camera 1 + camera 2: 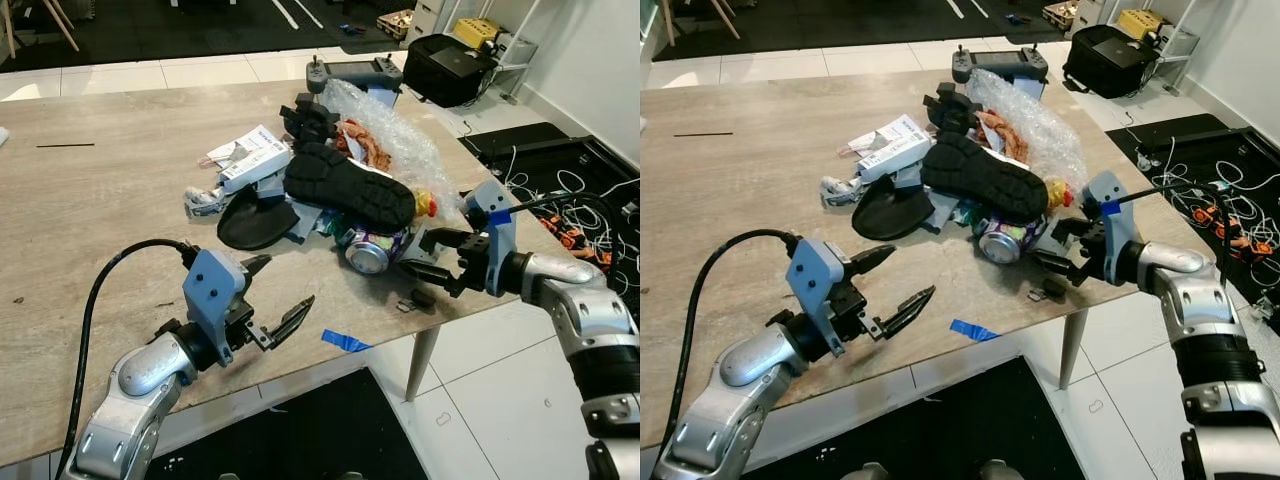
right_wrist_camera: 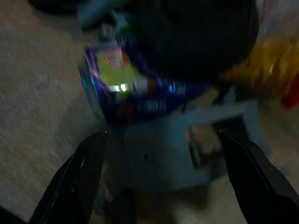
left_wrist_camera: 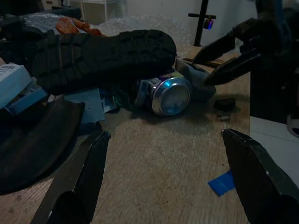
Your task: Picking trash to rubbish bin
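A heap of trash lies on the wooden table (image 1: pixel 100 220): a black shoe (image 1: pixel 348 185) sole up, a purple drink can (image 1: pixel 368 250) on its side beneath it, a white carton (image 1: pixel 252 155), a black insole (image 1: pixel 255 222), bubble wrap (image 1: pixel 400 135). My left gripper (image 1: pixel 281 301) is open above the table's near edge, pointing toward the can (image 3: pixel 169 94). To the right of the heap, my right gripper (image 1: pixel 432 256) is open, its fingers (image 1: pixel 428 240) level with the can (image 2: pixel 135 88) and a little short of it.
A blue tape scrap (image 1: pixel 345 341) lies near the table's front edge. A drone controller (image 1: pixel 355 72) sits at the table's far edge. A black bag (image 1: pixel 450 65) and tangled cables (image 1: pixel 575 200) lie on the floor to the right. Small dark bits (image 1: pixel 418 298) rest below the right gripper.
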`<state>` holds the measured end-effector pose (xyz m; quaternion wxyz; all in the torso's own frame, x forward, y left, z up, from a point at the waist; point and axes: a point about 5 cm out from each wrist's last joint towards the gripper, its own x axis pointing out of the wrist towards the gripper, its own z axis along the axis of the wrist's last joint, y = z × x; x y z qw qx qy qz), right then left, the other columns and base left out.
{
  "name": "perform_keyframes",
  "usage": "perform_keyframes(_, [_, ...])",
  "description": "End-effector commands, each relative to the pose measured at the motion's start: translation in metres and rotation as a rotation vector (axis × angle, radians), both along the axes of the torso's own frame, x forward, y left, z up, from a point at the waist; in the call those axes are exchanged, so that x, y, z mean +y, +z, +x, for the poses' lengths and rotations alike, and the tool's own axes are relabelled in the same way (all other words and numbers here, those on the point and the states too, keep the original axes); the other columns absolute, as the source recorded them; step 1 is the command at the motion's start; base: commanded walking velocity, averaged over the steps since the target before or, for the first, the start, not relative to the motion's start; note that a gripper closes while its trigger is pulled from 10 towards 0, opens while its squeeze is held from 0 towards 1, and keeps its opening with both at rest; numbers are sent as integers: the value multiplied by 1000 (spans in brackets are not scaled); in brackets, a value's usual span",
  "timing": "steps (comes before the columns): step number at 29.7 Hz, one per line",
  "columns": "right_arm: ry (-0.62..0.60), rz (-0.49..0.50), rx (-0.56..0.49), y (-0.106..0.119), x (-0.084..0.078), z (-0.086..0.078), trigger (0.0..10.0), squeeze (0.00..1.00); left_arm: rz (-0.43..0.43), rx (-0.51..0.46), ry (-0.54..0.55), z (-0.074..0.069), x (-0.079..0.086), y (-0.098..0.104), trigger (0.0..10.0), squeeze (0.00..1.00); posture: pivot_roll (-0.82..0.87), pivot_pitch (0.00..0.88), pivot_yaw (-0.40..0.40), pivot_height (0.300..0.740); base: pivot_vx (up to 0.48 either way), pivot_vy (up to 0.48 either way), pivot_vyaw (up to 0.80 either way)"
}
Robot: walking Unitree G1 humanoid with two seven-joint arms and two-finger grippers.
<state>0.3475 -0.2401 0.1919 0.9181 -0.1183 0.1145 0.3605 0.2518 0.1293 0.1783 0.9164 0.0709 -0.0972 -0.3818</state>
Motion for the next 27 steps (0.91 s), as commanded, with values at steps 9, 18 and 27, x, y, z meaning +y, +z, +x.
perform_keyframes(9, [-43, -66, 58, -10, -12, 1, 10000, 0, 20, 26, -33, -7, -2, -2, 10000, 0, -3, 194, -83, 740, 0, 0, 0])
perform_keyframes(18, [-21, -22, 150, -30, -10, 3, 10000, 0, 29, 27, -22, -4, -1, -2, 10000, 0, 0, 194, -73, 740, 0, 0, 0])
perform_keyframes(27, [86, -72, 246, -44, 4, -1, 10000, 0, 34, 22, -5, -2, 2, -1, 10000, 0, 9, 189, -74, 740, 0, 0, 0])
